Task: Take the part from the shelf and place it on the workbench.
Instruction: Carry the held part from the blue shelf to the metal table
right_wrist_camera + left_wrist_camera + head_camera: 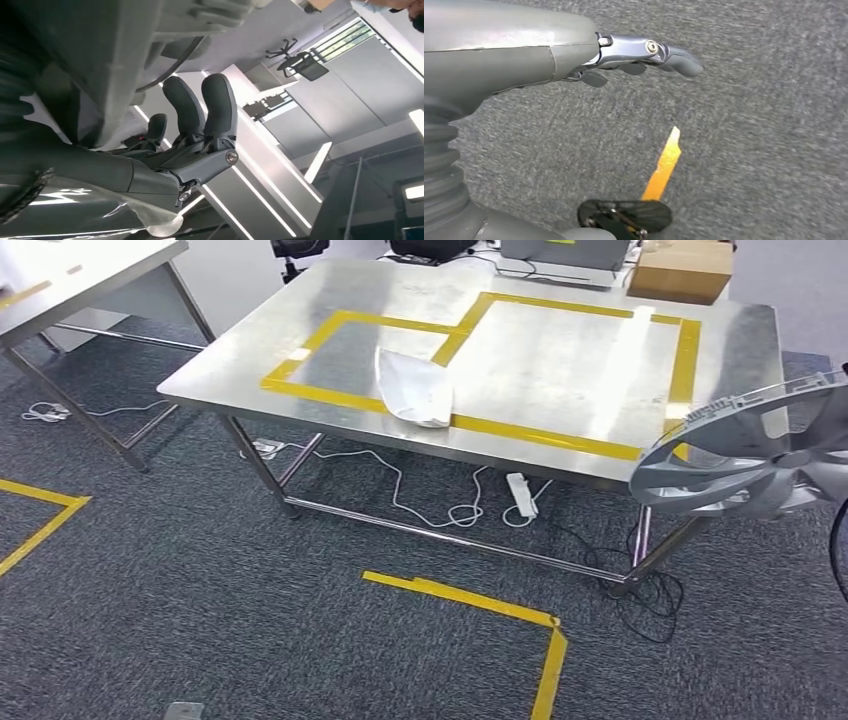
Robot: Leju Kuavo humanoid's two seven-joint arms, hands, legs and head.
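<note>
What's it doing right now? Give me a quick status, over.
Right hand grips the grey fan-like part, carried at the workbench corner. Left hand hangs over carpet, holding nothing. White bag lies on the bench's taped area.

Grey carpet floor [250, 640] with yellow tape lines [480, 605]. Steel table [560, 370] in the middle, yellow tape rectangles on its top. Beyond the table's far right corner, a cardboard box [682, 270]. Left of the table, a second steel table [70, 280]. Under the table, white cables and a power strip [521, 493]. Ceiling light strips [320, 162] overhead.
</note>
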